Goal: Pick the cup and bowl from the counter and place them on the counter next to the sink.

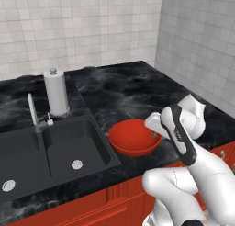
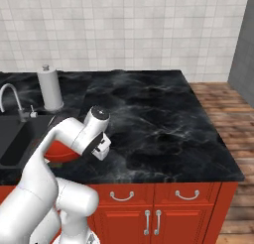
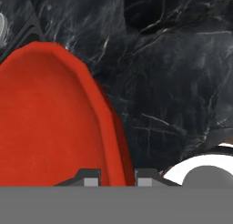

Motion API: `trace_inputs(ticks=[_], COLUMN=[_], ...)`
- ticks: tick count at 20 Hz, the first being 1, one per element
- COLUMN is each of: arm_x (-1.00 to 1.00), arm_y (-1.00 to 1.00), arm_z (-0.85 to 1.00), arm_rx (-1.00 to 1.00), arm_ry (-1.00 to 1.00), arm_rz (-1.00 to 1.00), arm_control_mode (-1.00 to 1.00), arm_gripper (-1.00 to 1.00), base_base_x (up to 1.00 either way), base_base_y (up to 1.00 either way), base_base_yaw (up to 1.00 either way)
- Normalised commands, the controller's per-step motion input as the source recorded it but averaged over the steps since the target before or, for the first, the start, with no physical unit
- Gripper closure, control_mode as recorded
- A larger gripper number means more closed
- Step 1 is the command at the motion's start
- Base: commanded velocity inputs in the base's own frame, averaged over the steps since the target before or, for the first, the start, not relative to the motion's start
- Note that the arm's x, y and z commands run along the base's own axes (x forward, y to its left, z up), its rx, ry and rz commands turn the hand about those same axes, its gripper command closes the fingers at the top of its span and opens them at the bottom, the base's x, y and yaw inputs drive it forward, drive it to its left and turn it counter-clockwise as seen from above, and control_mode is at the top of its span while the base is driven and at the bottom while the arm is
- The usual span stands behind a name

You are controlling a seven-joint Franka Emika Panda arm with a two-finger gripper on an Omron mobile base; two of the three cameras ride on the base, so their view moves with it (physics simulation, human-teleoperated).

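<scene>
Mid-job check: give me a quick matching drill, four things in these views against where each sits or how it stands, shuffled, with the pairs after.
Things:
1. bowl
2. paper towel roll
3. faucet
4. gripper

Places or states:
A. upright on the counter behind the sink
B. thin and silver, at the sink's back edge
C. on the counter just right of the sink
D. fingers straddling the red rim, one inside and one outside

Pairs: 1-C, 2-A, 3-B, 4-D
</scene>
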Motion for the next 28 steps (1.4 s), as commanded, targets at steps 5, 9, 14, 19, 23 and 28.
trace_inputs(ticks=[5, 9, 14, 19, 23, 28], arm_x=[0.83, 0.70, 0.47, 0.22, 0.01, 0.00], arm_y=[0.06, 0.00, 0.00, 0.00, 0.00, 0.00], arm_z=[0.00, -0.03, -0.12, -0.22, -0.37, -0.31], arm_rx=[-0.01, 0.00, 0.00, 0.00, 0.00, 0.00], arm_ry=[0.11, 0.13, 0.05, 0.02, 0.00, 0.00], arm_rz=[-0.01, 0.00, 0.00, 0.00, -0.02, -0.04], arm_control_mode=[-1.00, -1.00, -1.00, -1.00, -1.00, -1.00], arm_gripper=[1.00, 1.00, 1.00, 1.00, 1.00, 1.00], base_base_x=[0.00, 0.00, 0.00, 0.00, 0.00, 0.00], base_base_y=[0.00, 0.00, 0.00, 0.00, 0.00, 0.00], base_base_yaw=[0.00, 0.00, 0.00, 0.00, 0.00, 0.00])
